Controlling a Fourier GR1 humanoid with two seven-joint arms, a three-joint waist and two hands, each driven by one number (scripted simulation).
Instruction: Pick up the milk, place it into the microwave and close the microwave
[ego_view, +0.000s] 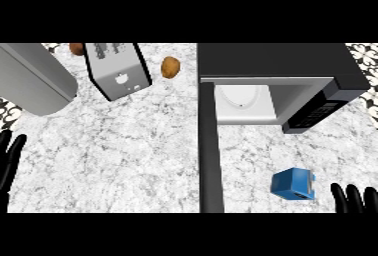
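- You'll find the milk carton (294, 184), blue with a pale face, on the marbled counter (133, 150) at the lower right. Nothing is holding it.
- Your right hand (354, 199) comes in at the lower right corner, just right of the carton and not touching it. Its fingers are straight and point up, so it is released and grasps nothing.
- The microwave door (210, 150) stands wide open. You see it edge-on as a dark bar running from the oven's left corner down toward the lower edge of the view. The carton sits to the right of that bar.
- The microwave (280, 60) itself is beyond the carton, at the upper right, a dark box with its mouth facing you. Inside it you can see the white turntable (240, 97) with nothing on it.
- The black control panel (317, 110) is on the right of the opening.
- Your left hand (11, 160) rests at the left edge, well apart from the carton. Its fingers are up and relaxed, and it holds nothing.
- Left of the door, near the back of the counter, a silver toaster (117, 70) lies at a tilt.
- A brown potato (170, 67) lies just right of the toaster.
- A second brown lump (76, 48) shows at the toaster's upper left.
- A large grey metal box (33, 77) fills the upper left corner. You can't tell from here what it is.
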